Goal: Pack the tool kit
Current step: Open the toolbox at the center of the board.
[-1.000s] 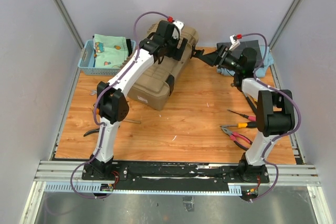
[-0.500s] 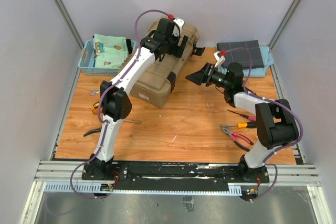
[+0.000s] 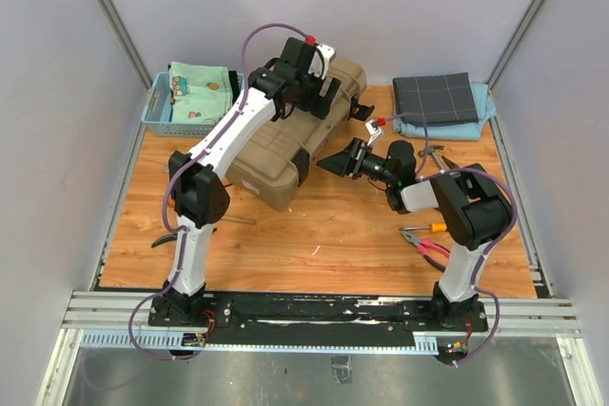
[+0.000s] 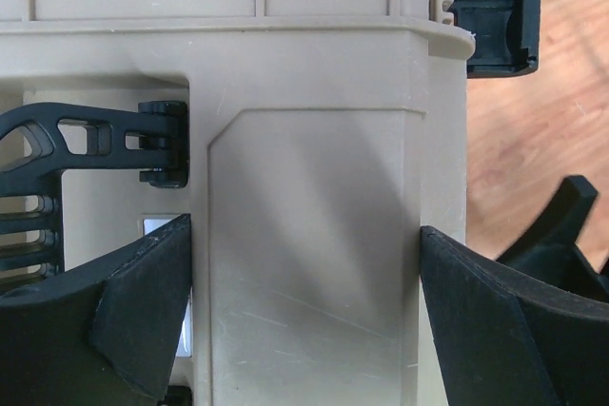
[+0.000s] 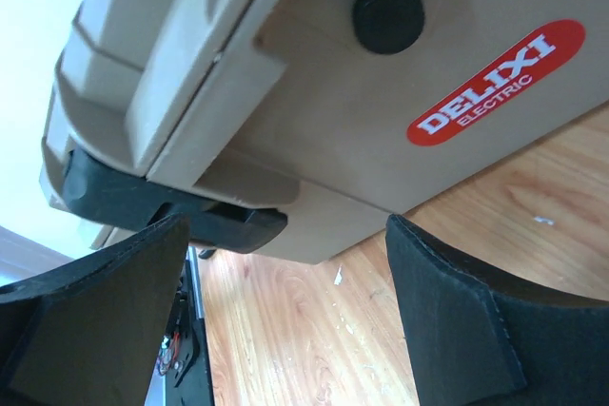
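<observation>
The tan toolbox (image 3: 285,140) lies closed and at an angle at the back of the table. My left gripper (image 3: 309,83) is open on top of its far end. In the left wrist view the left gripper (image 4: 304,235) has its fingers (image 4: 124,311) on either side of a raised tan lid panel (image 4: 314,235), next to a black latch (image 4: 495,21). My right gripper (image 3: 328,161) is open and empty, low over the table by the box's front wall. The right wrist view shows the right gripper (image 5: 285,225) facing the red label (image 5: 495,83). Red-handled pliers (image 3: 430,248) and a screwdriver (image 3: 442,227) lie at the near right.
A blue mesh basket (image 3: 157,111) with patterned cloth stands at the back left. A folded dark grey cloth (image 3: 436,97) lies on a light blue one at the back right. Dark-handled tools (image 3: 169,235) lie at the left edge. Grey walls close in the table.
My right gripper has swung from the back right down and left to the toolbox's front wall. The toolbox has turned and slid slightly nearer under the left gripper.
</observation>
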Motion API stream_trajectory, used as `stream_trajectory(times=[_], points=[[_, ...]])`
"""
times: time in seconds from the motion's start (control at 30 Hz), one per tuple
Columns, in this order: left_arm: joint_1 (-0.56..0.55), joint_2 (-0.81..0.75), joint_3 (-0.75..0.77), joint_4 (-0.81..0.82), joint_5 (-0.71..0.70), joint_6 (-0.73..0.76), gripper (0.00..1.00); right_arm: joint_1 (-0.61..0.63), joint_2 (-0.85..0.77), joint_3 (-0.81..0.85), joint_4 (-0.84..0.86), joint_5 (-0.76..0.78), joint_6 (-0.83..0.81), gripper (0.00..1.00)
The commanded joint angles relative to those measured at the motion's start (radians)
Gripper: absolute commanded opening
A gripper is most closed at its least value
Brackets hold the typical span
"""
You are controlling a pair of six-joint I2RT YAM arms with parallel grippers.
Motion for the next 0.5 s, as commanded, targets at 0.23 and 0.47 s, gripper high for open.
stream_trajectory(times=[0.23,0.47], points=[[-0.013,-0.174,0.016,0.068,-0.024,0.010,0.93,0.143,0.029,-0.047,0.179,0.145,0.038,0.86],[-0.013,-0.048,0.083,0.092,-0.057,0.017,0.94,0.154,-0.024,-0.101,0.167,0.182,0.021,0.86]])
